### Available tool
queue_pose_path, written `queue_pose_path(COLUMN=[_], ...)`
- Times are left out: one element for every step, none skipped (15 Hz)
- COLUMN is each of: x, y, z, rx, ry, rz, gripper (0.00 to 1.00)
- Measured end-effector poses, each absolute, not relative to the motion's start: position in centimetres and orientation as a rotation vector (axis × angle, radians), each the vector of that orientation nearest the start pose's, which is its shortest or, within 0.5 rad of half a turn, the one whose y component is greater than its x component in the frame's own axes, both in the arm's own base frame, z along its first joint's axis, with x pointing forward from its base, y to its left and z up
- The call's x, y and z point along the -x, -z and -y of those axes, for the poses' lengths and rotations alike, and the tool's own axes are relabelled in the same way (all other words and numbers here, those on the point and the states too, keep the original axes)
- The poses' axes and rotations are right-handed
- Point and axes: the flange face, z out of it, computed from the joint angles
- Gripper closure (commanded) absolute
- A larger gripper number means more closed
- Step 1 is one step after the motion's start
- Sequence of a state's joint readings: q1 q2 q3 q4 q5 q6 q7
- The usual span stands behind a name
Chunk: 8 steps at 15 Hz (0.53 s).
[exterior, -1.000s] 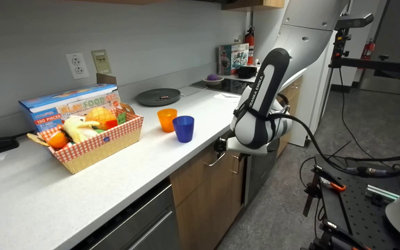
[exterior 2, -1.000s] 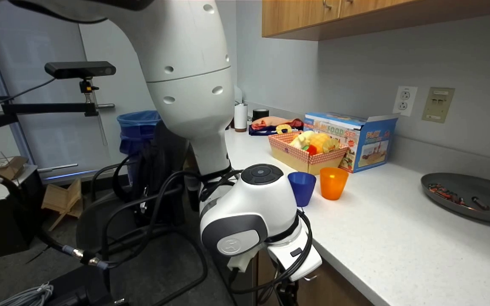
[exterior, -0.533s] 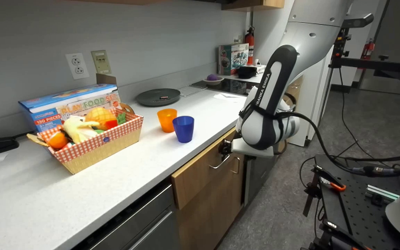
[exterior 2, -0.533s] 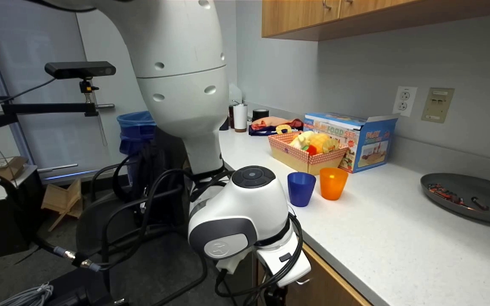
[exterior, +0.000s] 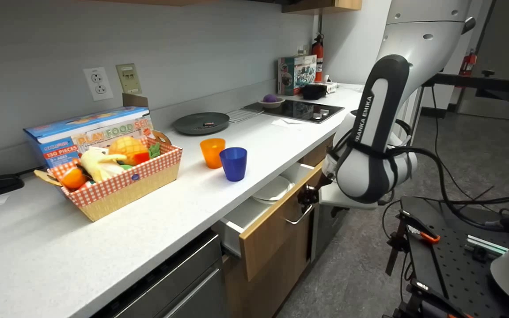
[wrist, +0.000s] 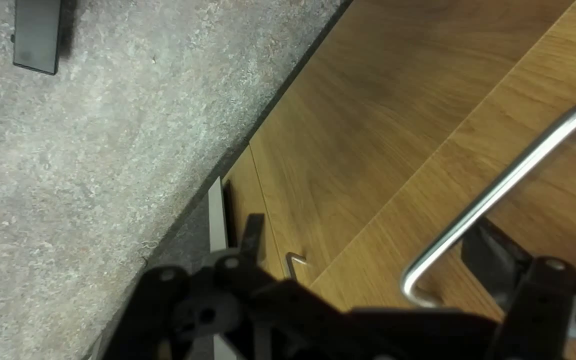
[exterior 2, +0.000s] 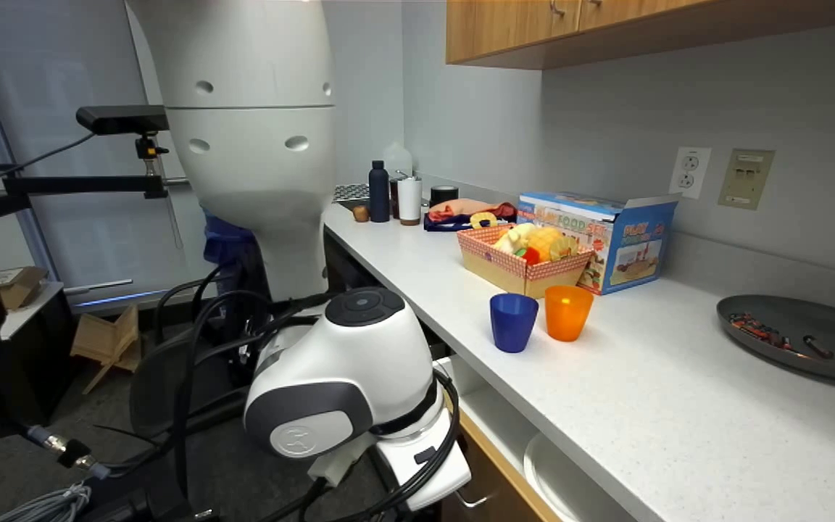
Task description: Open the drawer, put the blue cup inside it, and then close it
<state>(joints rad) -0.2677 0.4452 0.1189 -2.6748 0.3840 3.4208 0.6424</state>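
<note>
While the wide, light brown wooden drawer (exterior: 276, 229) stands pulled out: its white interior bears round white dishes (exterior: 273, 190), seen in both exterior views.
End effector (wrist: 365, 227): at the drawer front, jaws spread wide, one dark finger (wrist: 490, 260) set behind the slim metal bar handle (wrist: 498, 191); whether the two touch, the wrist view does not settle.
Small dark blue round cup (exterior: 233, 164): upright on the white speckled table (exterior: 170, 221), outside the drawer and near the front edge.
Translucent orange round cup (exterior: 213, 153): upright just beside the blue one, nearer the grey wall (exterior: 201, 57).
Tan basket (exterior: 136, 195) with red checked trim: loaded with toy food (exterior: 124, 148), in front of a blue and white box (exterior: 91, 121) printed "PLAY FOOD SET."
Round dark grey pan (exterior: 192, 126): near the wall, holding objects (exterior 2: 758, 330) too small to identify.
</note>
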Motion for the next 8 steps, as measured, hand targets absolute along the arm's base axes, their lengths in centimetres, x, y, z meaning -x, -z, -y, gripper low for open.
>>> queue_pose_path(x=[-39.0, -38.1, -37.2, -36.7, -36.7, -36.8, -36.9, -37.0], y=[-12.4, -12.5, -12.6, -12.7, -12.8, -12.9, -12.9, -13.1], z=[9.3, 8.9, 8.4, 8.1, 7.9, 7.9, 7.8, 7.8], rx=[2.524, 2.536, 2.552, 2.570, 2.593, 2.629, 2.677, 2.730], ry=[0.430, 0.432, 0.434, 0.436, 0.445, 0.454, 0.460, 0.459], rz=[-1.714, -1.716, -1.714, -1.712, -1.700, -1.672, -1.627, -1.573], gripper=[0.00, 0.00, 0.00, 0.00, 0.00, 0.00, 0.00, 0.00])
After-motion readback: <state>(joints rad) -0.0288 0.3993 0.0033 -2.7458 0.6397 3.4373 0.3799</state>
